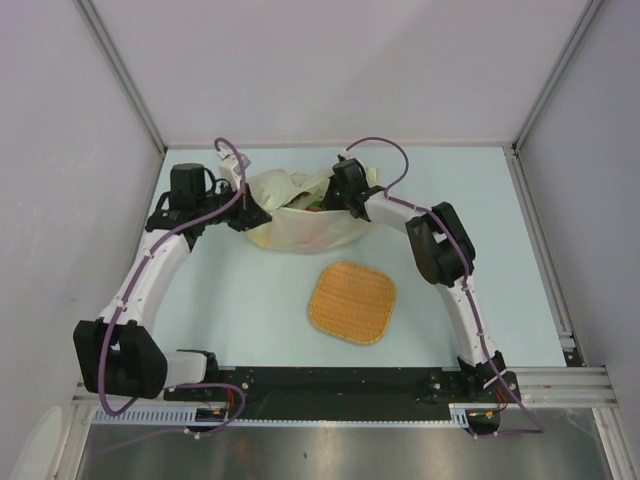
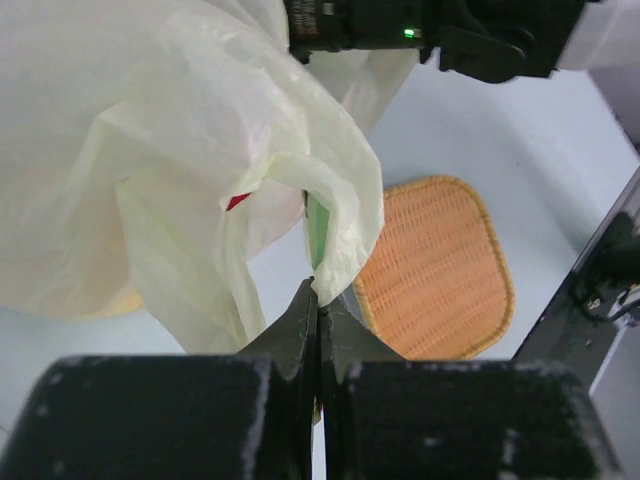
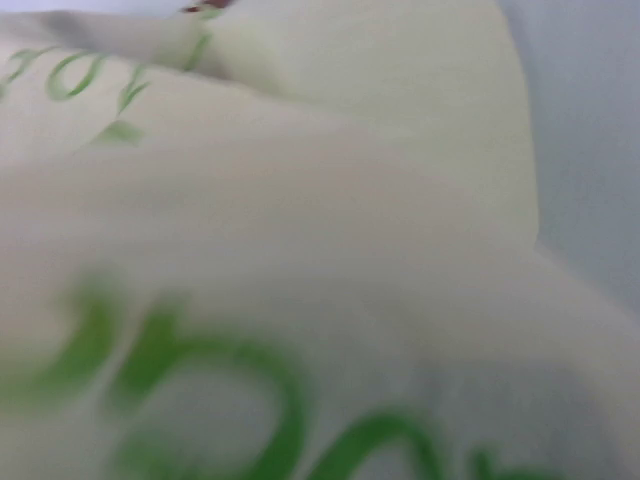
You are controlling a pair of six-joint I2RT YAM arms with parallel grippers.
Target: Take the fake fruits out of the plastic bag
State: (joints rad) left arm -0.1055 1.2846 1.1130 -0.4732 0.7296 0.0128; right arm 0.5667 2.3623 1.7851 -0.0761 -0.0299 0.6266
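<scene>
Two grippers on the plastic bag (image 1: 300, 228), tabletop's far middle, fake fruits (image 2: 237, 201) inside. Left gripper (image 2: 318, 300) pinches the rim, likely propping the mouth; right gripper (image 1: 340, 200) closed inside, catch unseen.

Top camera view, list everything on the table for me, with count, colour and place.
plastic bag: one, translucent pale yellow-green with green print, far middle of the table
fake fruits: count cannot be told, only red and green bits showing, inside the bag's open mouth
woven mat: one, orange, mid-table, nearer than the bag and apart from it
table: one, pale blue, under everything
left pincer: one, black, shut on the bag's left edge
right pincer: one, black, shut, at the bag's mouth on its right side, tips hidden by plastic
</scene>
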